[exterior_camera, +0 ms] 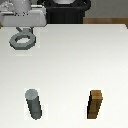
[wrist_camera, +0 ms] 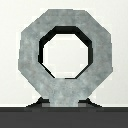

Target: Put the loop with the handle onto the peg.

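Gripper (exterior_camera: 22,31) clamped on the handle of the loop with the handle (exterior_camera: 22,40), up by the table's (exterior_camera: 70,60) far edge. Loads of bare tabletop before the peg (exterior_camera: 34,104) and brown block (exterior_camera: 96,104).

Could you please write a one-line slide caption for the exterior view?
The tool holds the grey loop above the white table, far from the dark peg and brown block.
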